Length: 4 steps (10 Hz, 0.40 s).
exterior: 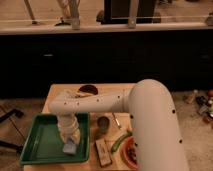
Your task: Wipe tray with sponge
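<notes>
The green tray [42, 145] lies at the front left of the wooden table. The pale blue-grey sponge [69, 148] is held in my gripper's tip near the tray's front right corner. My gripper [70, 140] points down over the tray, right on top of the sponge, and the sponge shows just under its tip. The white arm reaches in from the right across the table and hides the tray's back right part.
A brown block with a light label [103, 153] lies right of the tray. A small dark cup [103, 124] stands behind it. A green pod-like item [120, 141] and a reddish bowl [131, 153] are at the front right. A round dark bowl [87, 91] sits at the back.
</notes>
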Motion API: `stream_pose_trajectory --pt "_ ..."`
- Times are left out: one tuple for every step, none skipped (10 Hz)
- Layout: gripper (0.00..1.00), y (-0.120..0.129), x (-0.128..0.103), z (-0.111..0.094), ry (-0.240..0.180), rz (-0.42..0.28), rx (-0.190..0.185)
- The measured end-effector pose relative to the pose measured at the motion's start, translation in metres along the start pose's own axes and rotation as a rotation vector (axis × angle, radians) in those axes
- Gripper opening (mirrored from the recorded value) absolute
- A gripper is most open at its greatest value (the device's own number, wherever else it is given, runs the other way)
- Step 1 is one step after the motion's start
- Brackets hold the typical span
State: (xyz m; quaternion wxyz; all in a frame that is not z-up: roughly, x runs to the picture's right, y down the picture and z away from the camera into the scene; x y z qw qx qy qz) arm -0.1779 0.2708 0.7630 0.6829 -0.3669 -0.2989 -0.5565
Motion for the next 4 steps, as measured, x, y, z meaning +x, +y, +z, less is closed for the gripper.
stream_pose_trajectory --pt "0.01 0.002 0.005 0.001 0.014 0.016 0.008" --pt "0.01 0.001 0.01 0.002 0.025 0.021 0.015" --pt "0.01 0.0 0.014 0.002 0.033 0.024 0.021" --pt "0.01 -0.002 0.019 0.001 0.043 0.025 0.03"
